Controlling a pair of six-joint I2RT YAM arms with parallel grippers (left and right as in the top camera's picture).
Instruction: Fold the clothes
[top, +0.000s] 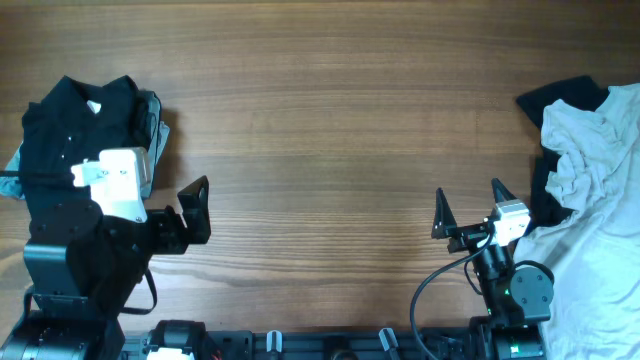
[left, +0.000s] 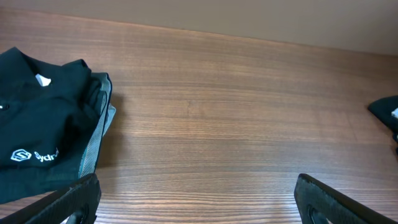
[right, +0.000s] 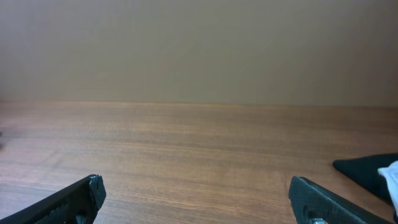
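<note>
Found left arm (top: 120, 185) raised at lower left, right arm (top: 505, 225) at lower right, both jaws spread wide. Found black shirt (top: 75, 120) folded at left edge, white clothes (top: 600, 170) heaped at right edge. Wood table (top: 330, 100); beige wall (right: 199, 50) beyond.

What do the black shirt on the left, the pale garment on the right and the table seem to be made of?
Black shirt: soft matte fabric, probably a cotton or polyester knit; it lies limp and carries a printed white logo.
Pale garment: thin matte cloth, crumpled into many soft folds; the fibre cannot be told.
Table: wood or wood-look laminate, with straight grain lines and a smooth, low sheen.
</note>
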